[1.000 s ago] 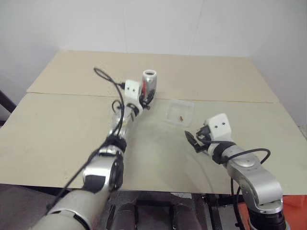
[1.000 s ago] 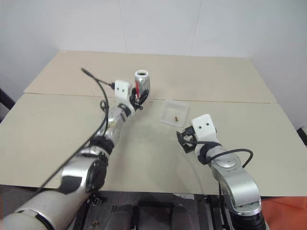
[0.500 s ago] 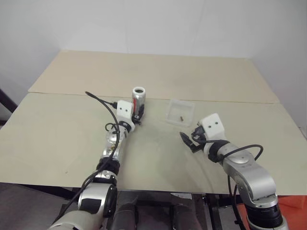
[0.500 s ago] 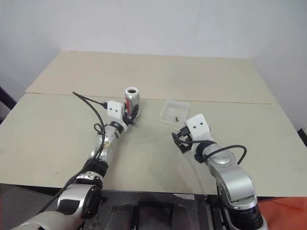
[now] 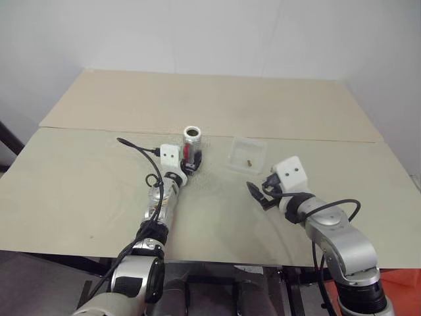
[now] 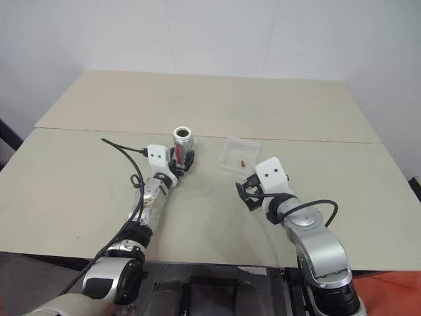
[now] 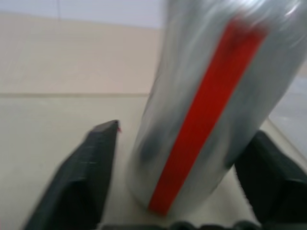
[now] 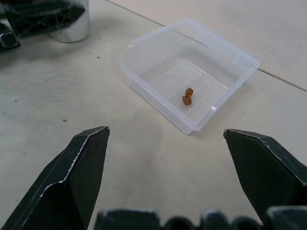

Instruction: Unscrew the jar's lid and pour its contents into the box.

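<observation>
I see the jar (image 5: 192,141) standing upright on the counter (image 5: 79,178), between my left gripper's (image 5: 189,157) spread fingers. It looks light, stiff and slick; I'd hold it mid-body. My right gripper (image 5: 258,194) is spread near the box (image 5: 247,154).

I see the jar (image 7: 211,105) as shiny, smooth silvery metal with a glossy red stripe; the box (image 8: 192,79) is clear, glossy plastic with faint ridges on its floor; the table (image 5: 79,178) looks matt beige; my gripper fingers (image 8: 72,177) look like matt black plastic
</observation>
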{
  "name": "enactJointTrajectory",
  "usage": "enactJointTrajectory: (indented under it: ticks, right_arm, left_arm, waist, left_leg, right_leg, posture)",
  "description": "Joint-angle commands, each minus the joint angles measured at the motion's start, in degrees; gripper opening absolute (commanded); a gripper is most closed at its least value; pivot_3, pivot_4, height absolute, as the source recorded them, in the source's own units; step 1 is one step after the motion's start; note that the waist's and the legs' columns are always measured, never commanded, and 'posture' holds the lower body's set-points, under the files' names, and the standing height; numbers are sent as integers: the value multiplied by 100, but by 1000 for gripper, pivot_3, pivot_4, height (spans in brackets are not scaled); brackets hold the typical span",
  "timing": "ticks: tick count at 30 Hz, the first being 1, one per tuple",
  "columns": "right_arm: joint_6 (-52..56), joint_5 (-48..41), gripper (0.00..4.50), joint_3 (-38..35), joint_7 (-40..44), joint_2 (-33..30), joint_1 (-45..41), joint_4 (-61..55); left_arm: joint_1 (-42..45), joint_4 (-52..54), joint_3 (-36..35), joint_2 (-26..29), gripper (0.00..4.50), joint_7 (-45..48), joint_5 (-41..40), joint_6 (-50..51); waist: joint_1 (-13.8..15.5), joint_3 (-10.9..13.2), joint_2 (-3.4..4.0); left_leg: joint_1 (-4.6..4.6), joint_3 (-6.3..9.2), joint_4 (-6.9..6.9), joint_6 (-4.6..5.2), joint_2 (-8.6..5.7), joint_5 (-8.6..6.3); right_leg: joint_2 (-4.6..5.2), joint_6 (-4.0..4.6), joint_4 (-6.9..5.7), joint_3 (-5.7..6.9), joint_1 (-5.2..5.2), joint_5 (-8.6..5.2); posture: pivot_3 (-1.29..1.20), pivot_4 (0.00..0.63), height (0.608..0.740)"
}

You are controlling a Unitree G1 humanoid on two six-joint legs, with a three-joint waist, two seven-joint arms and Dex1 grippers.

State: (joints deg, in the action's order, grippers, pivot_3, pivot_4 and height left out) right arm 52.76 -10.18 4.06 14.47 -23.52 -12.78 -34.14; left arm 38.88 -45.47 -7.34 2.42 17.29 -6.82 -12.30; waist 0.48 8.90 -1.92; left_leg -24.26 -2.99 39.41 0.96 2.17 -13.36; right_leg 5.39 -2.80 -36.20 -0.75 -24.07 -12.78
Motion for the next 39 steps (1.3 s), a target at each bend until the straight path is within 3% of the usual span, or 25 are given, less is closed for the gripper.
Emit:
enactJointTrajectory:
  ticks: [1,8,16,19,22,26,30,34,39]
  right_arm:
    - [-227,66,4500,-75,-18,13,-34,-102]
    - [-323,78,4500,-23,26,0,-94,25]
    - [-393,-44,4500,-44,177,14,-98,55]
    - [-400,-49,4500,-90,257,-26,-115,77]
    - [-499,-103,4500,-283,539,-305,-74,44]
    - [-1624,-788,4500,-1253,2017,-1135,522,-86]
    - [-2174,-1686,4500,-2273,3543,-1898,929,233]
    - [-2583,-2007,4500,-2737,4491,-2488,1095,664]
    - [-3001,-1975,4500,-2857,4943,-2839,1082,1080]
  left_arm:
    - [-33,337,74,18,4447,129,-54,-67]
    - [-495,1171,227,35,4447,114,21,179]
    - [-1839,3584,451,357,4447,162,-96,1192]
    - [-2396,4326,597,813,4447,514,-8,1335]
    - [-2974,5118,310,1431,4447,901,-322,1665]
    - [-3594,5977,-264,2514,4447,2557,-1742,1865]
    - [-3977,6611,-906,3153,4447,3200,-2973,2448]
    - [-4248,6938,-1220,3455,4447,3497,-3355,2609]
    - [-4514,7280,-1446,3398,4447,3218,-3403,2603]
  waist:
    - [-1,0,0]
    - [-6,0,0]
    - [-67,0,0]
    - [-80,-1,2]
    - [-113,-1,3]
    - [-77,0,3]
    - [-69,0,5]
    - [-77,0,4]
    - [-103,0,4]
  left_leg:
    - [0,0,0,0,0,0]
    - [0,0,0,0,1,0]
    - [1,-1,-2,0,7,0]
    - [3,-1,-2,0,11,0]
    - [5,-5,-5,-1,14,-1]
    - [4,-8,-9,-1,25,-1]
    - [13,-20,-11,0,34,-2]
    - [45,-29,-14,-1,41,-3]
    - [67,-37,-23,-1,46,-3]
  right_leg:
    - [0,0,0,0,0,0]
    - [0,0,1,-1,0,0]
    - [-2,1,-1,-3,-3,0]
    - [-4,1,-1,-3,-2,0]
    - [-6,3,-1,-5,-4,0]
    - [-8,7,6,-2,-6,-2]
    - [-9,11,11,-4,2,-1]
    - [-16,18,13,-6,27,-6]
    - [-21,30,13,-12,40,-15]
  posture:
    - [0,150,740]
    - [0,150,740]
    - [0,150,740]
    - [0,150,740]
    - [0,150,740]
    - [0,150,740]
    - [0,150,740]
    - [0,150,740]
    - [0,150,740]
